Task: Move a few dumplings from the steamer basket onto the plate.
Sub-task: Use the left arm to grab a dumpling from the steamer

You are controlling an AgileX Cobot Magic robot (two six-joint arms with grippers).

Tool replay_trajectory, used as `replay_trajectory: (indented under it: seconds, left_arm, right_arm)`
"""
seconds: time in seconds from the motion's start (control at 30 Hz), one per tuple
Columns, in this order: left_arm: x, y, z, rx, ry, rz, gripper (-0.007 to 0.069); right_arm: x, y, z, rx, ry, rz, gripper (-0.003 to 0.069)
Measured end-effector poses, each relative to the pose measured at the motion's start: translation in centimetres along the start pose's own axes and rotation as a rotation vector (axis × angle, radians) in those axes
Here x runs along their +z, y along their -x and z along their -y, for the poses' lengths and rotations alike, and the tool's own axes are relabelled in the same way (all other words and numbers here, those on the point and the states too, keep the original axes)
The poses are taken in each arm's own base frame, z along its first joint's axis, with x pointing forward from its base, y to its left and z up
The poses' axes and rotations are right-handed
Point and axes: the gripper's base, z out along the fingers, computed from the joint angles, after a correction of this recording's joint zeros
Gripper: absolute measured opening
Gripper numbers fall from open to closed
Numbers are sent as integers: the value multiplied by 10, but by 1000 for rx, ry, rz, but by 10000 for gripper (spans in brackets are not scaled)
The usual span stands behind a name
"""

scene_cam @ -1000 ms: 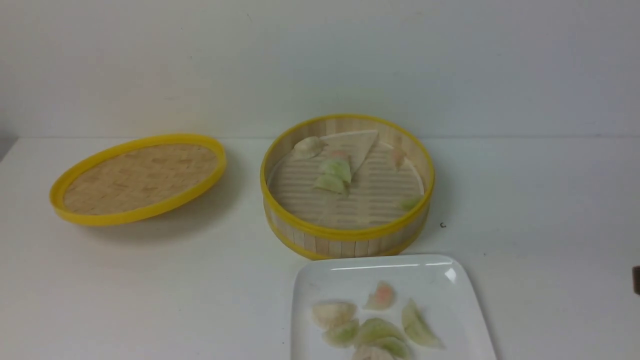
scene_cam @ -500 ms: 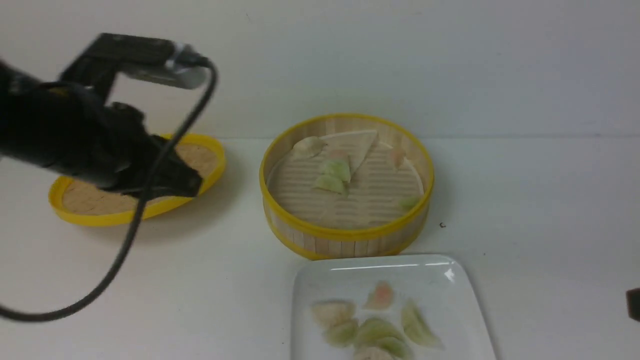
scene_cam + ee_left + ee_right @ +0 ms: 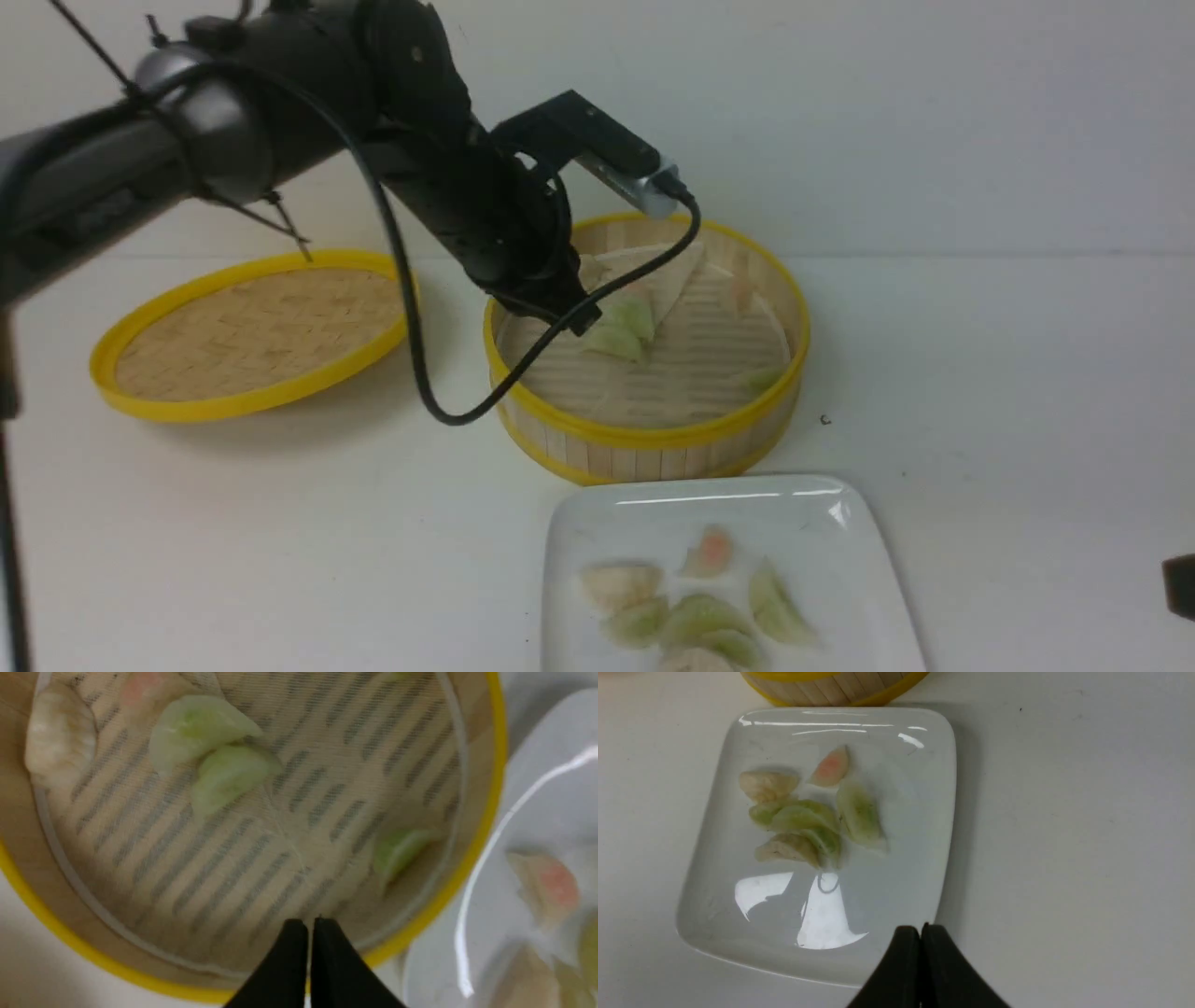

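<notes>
Now you're lining up another pick from the steamer basket [image 3: 653, 446].
Nearest you, the right end effector [image 3: 920, 931] hangs empty, jaws pressed together, over the bare surface [image 3: 1064, 835] just beside the plate [image 3: 915, 812], where several dumplings [image 3: 803, 816] already lie. Beyond it, your left end effector [image 3: 310, 924], jaws also pressed together and holding nothing, hovers over the basket's rim. Two green dumplings [image 3: 210, 756] lie ahead of its tips, touching each other. On that showing, you'll need to spread the jaws first, then reach forward and lower around just one of the pair.
</notes>
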Motion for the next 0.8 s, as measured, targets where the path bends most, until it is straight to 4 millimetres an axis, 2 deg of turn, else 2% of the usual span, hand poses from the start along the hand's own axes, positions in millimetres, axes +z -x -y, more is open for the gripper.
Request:
replay_trajectory:
  seconds: [0.1,0.17,0.2,0.23,0.33,0.43,0.57,0.67,0.77,0.8]
  left_arm:
    - [27,5,-10,-3,-1,-12,73]
    - [52,10,-20,-2,14,-3,181]
    - [55,9,-21,-3,14,-8,190]
    - [68,9,-24,-3,20,-8,249]
    - [87,7,-30,-5,35,-4,393]
    - [98,6,-33,-8,55,17,492]
    - [107,4,-35,-13,57,18,512]
    - [109,4,-34,-15,53,18,482]
    - [111,5,-30,-11,40,9,357]
    - [111,5,-30,-10,41,8,347]
  right_arm:
    - [0,0,0,4,4,1,-14]
    - [0,0,-1,8,11,2,-14]
    - [0,0,-1,9,11,2,-14]
    - [0,0,-1,11,16,2,-14]
    - [0,0,-2,15,21,2,-14]
    - [0,0,-2,15,22,1,-14]
    - [0,0,-2,15,22,0,-14]
    - [0,0,-2,15,22,0,-14]
    - [0,0,-2,15,22,0,-14]
    - [0,0,-2,15,22,0,-14]
